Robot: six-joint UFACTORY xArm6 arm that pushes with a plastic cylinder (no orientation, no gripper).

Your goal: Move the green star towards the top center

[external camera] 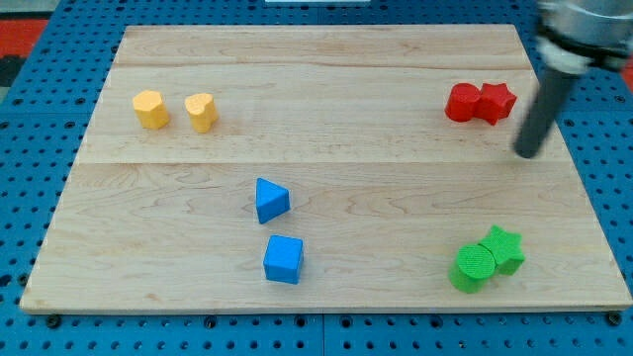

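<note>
The green star (505, 248) lies near the view's bottom right of the wooden board (326, 188), touching a green round block (473, 267) on its left. My tip (529, 153) is at the view's right, well above the green star and just below and right of the red blocks. The rod rises from the tip to the view's top right corner.
A red round block (461, 103) and a red star (496, 101) touch each other at the upper right. Two yellow blocks (151, 109) (201, 112) sit at the upper left. A blue triangle (270, 200) and a blue cube (284, 259) lie at the lower middle.
</note>
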